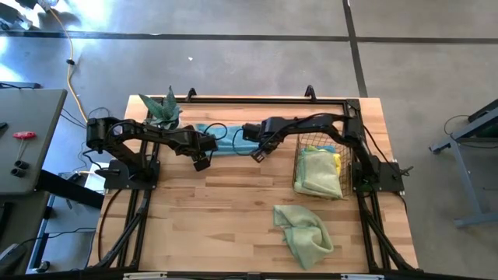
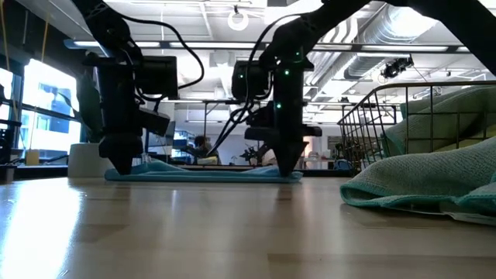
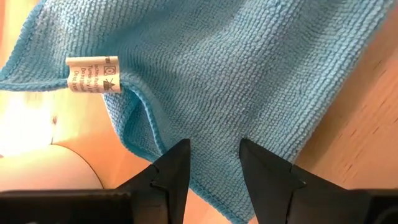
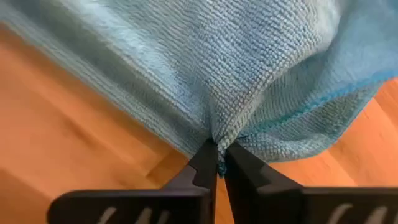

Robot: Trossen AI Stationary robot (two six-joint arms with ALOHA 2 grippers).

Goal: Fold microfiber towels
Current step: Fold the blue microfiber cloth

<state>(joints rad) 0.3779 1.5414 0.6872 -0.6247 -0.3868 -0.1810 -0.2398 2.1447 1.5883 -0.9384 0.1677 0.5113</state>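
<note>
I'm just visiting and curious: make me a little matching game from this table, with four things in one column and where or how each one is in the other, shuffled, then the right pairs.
Things:
1. light blue towel
2. loose green towel
3. left hand
4. right hand

States:
A. crumpled alone on the table's near side
B. open, its fingers astride a towel edge
C. shut, pinching a bunched towel edge
D. lying flat at the table's far side, between the two hands

Pairs: 1-D, 2-A, 3-B, 4-C
</note>
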